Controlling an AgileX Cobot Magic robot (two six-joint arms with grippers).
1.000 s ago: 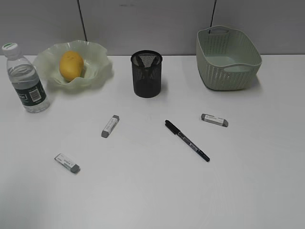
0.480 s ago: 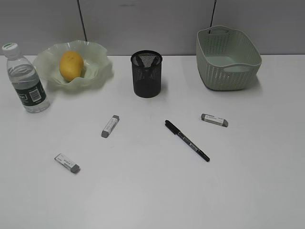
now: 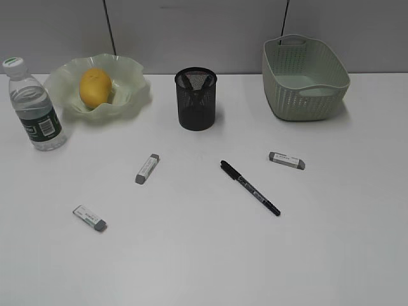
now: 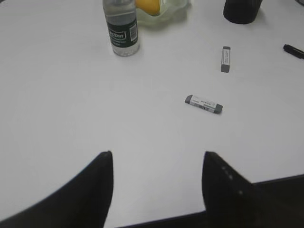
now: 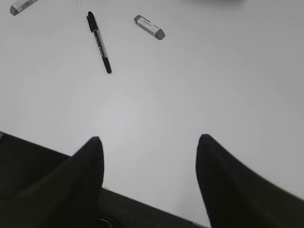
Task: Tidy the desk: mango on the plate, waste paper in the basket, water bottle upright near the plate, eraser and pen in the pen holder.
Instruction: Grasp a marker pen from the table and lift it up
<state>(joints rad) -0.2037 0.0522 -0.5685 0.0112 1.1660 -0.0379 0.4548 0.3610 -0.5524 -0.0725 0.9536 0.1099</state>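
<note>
The mango point(image 3: 95, 87) lies in the wavy-rimmed green plate point(image 3: 131, 86) at the back left of the white desk point(image 3: 204, 255). The water bottle point(image 3: 35, 108) stands upright left of the plate. The black mesh pen holder point(image 3: 196, 99) stands at the back middle. The green basket point(image 3: 305, 80) is at the back right. Three erasers lie flat: one point(image 3: 147, 168), one point(image 3: 90, 218), one point(image 3: 287, 160). The black pen point(image 3: 250, 187) lies right of centre. No waste paper shows. My left gripper point(image 4: 156, 154) and right gripper point(image 5: 149, 140) are open and empty above the front edge, out of the exterior view.
A grey panelled wall runs behind the desk. The left wrist view shows the bottle point(image 4: 121, 28), two erasers point(image 4: 204, 104) point(image 4: 225, 59) and the pen's tip point(image 4: 293, 50). The right wrist view shows the pen point(image 5: 99, 42) and an eraser point(image 5: 149, 26).
</note>
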